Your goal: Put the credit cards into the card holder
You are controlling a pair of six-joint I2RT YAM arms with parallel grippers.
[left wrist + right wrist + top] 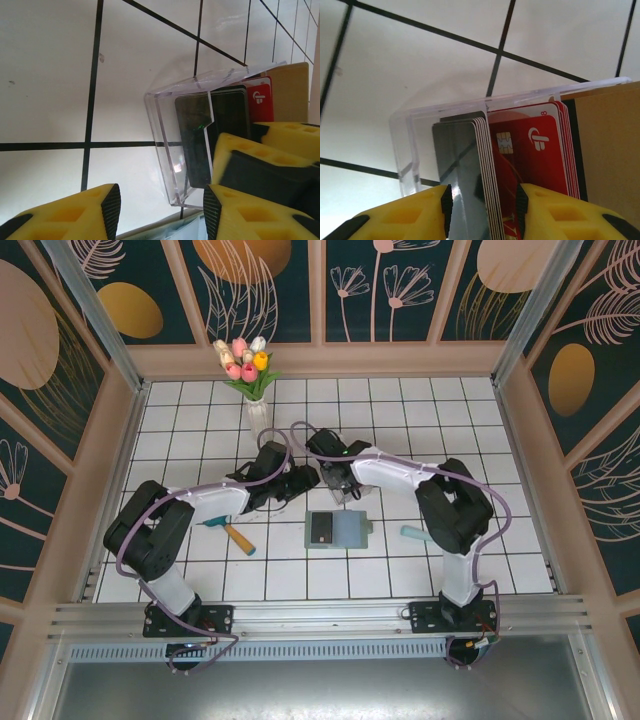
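White tiled table carries the wallet, lying flat at centre frame, its left half dark. Just above it, both claws meet at a clear box of grey and red cards. Left claw gapes around the box's corner. Right claw straddles the cards, but I cannot tell whether it is gripping them.

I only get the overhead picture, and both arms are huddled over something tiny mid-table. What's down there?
Observer: The right wrist view shows a clear plastic box holding dark grey cards stacked beside red cards.
Operator: Is the end effector squeezing them?
Observer: The right end effector has its yellow fingers apart. Card edges show between them, and no pinch is visible.
Operator: And the other arm?
Observer: The left end effector is open too, with a corner of the box between its fingers.
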